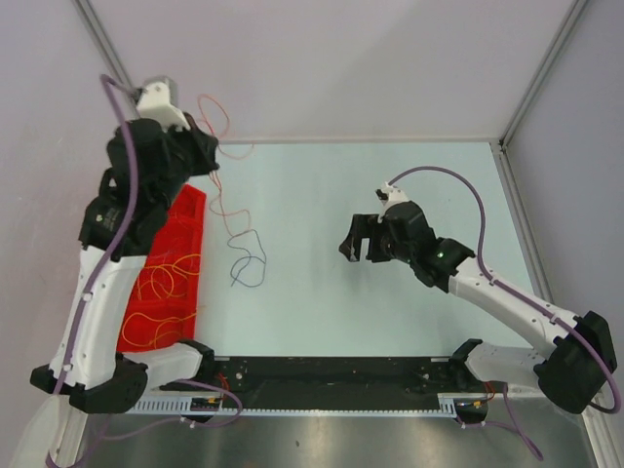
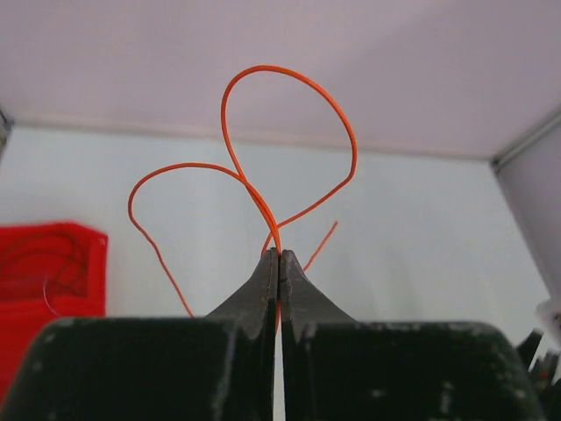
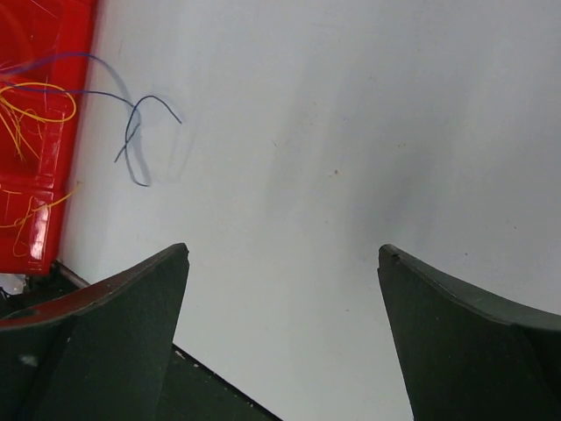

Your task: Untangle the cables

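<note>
My left gripper is pinched shut on the orange cable, far left; the right gripper gapes empty. Other cables lie in the red bin. They look feather-light, springy and slippery: I'd pinch mid-strand.

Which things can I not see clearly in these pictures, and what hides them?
- Left tool: in the top view its tips are small and blurred.
- Orange cable: below the grip, the tool's body hides it, left wrist view.
- Blue-purple cable: cut off at the left edge, right wrist view.
- Red bin: the cables inside are too thin to count, top view; the left arm covers part.
</note>
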### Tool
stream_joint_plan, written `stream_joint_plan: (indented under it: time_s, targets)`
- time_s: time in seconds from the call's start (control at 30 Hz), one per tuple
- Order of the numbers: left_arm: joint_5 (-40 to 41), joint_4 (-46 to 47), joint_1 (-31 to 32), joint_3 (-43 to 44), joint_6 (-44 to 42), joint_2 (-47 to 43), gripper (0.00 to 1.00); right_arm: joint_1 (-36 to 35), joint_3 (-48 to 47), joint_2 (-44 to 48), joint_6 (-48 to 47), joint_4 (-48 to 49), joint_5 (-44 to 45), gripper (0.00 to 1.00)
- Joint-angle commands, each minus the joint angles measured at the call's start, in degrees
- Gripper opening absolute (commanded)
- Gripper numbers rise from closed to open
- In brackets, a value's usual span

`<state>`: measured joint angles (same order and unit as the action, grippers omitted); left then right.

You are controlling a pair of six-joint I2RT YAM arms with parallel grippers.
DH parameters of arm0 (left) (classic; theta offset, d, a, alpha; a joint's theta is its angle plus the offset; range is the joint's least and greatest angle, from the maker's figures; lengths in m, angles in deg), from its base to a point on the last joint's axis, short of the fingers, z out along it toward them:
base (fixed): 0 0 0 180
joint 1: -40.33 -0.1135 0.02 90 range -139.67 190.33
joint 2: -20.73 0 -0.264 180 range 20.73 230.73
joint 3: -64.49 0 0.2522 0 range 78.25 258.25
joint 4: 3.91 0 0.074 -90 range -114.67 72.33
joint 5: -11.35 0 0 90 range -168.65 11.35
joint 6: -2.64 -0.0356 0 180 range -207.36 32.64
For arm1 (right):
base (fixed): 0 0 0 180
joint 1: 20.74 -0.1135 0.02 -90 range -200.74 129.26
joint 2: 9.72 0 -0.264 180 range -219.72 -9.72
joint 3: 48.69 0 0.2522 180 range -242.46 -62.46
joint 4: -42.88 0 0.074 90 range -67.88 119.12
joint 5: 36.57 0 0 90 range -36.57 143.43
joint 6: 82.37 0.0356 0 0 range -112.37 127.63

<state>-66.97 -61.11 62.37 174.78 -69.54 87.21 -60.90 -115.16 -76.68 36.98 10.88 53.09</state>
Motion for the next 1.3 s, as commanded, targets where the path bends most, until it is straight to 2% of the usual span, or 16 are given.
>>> stream_joint_plan:
  time_s: [0.0,0.13,0.27,0.37,0.47,0.5,0.6,0.7,0.93,1.13,1.27]
  targets:
    - [5.01,-2.43,-1.39,16.18,-5.25,2.51,0.0,-0.79,0.76,-0.1,0.45,2.42,3.5,0.94]
    - [8.88,-2.79,-2.35,26.59,-8.06,5.76,0.0,-1.15,1.64,-0.1,0.19,2.95,3.94,0.94]
    - [12.56,4.91,-2.53,27.84,-11.05,4.81,0.0,-1.23,2.61,0.25,0.01,3.39,4.03,0.94]
    - [13.98,7.4,-2.62,27.92,-12.9,4.89,0.0,-1.23,3.22,0.42,-0.25,3.74,4.12,0.94]
    - [9.52,3.82,-2.71,29.77,-8.87,5.42,0.0,-1.23,4.01,0.51,-0.86,4.52,3.42,0.95]
    - [5.06,3.28,-2.71,28.81,-6.25,4.89,0.0,-1.32,4.28,0.6,-1.21,6.44,0.98,0.95]
    - [1.07,5.38,-2.71,21.9,-2.9,2.61,0.01,-2.89,5.07,-0.18,-3.14,12.41,-8.15,0.95]
    - [-1.57,7.58,-2.71,18.09,-0.7,0.67,0.0,-5.09,4.81,-1.15,-3.77,17.78,-13.36,0.95]
    - [-8.95,8.54,-2.71,17.73,4.06,1.46,0.0,-9.58,1.03,-5.8,-1.58,28.25,-16.62,0.96]
    - [-15.45,9.08,-2.71,16.41,7.22,1.02,0.0,-10.02,-3.19,-11.51,-0.69,33.09,-13.2,0.95]
    - [-18.88,10.57,-2.62,14.13,9.33,0.15,0.0,-10.02,-6.08,-16.16,-2.62,38.27,-14.51,0.96]
